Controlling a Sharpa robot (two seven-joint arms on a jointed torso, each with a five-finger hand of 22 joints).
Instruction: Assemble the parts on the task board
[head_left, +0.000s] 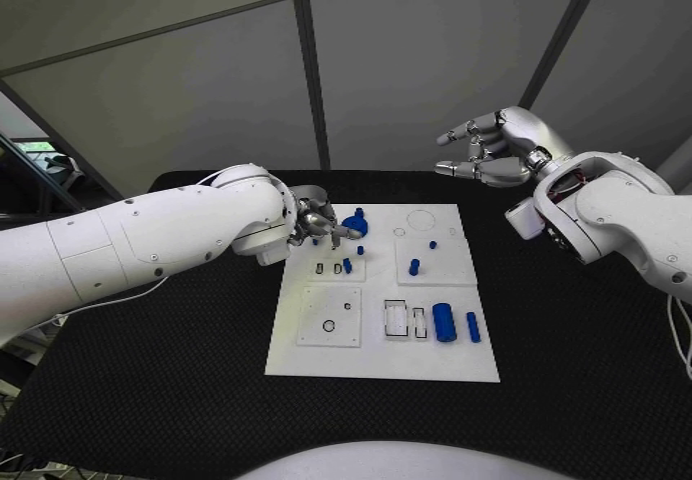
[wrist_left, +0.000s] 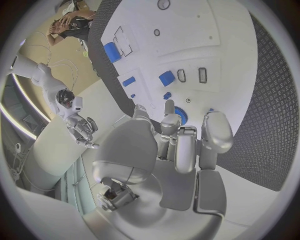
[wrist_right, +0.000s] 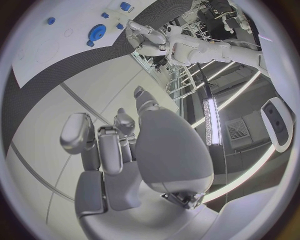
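The white task board (head_left: 378, 345) lies mid-table. A blue gear (head_left: 356, 223) sits at its far left corner. My left hand (head_left: 320, 228) reaches down to it, fingertips against its near side. In the left wrist view the gear (wrist_left: 182, 114) shows between the fingers (wrist_left: 169, 120) of that hand (wrist_left: 181, 145), and whether they grip it is hidden. Small blue pegs (head_left: 348, 265) (head_left: 414, 266) stand in the middle blocks. A blue cylinder (head_left: 444, 322) and a long peg (head_left: 473, 326) lie at the near right. My right hand (head_left: 490, 150) hangs high beyond the board's far right corner, loosely curled and holding nothing.
Black matting (head_left: 159, 380) surrounds the board on all sides. Grey wall panels (head_left: 404, 80) stand just behind the table's far edge. The right wrist view looks down from a height on the gear (wrist_right: 97, 32) and the board's corner (wrist_right: 44, 52), past the right hand (wrist_right: 125, 150).
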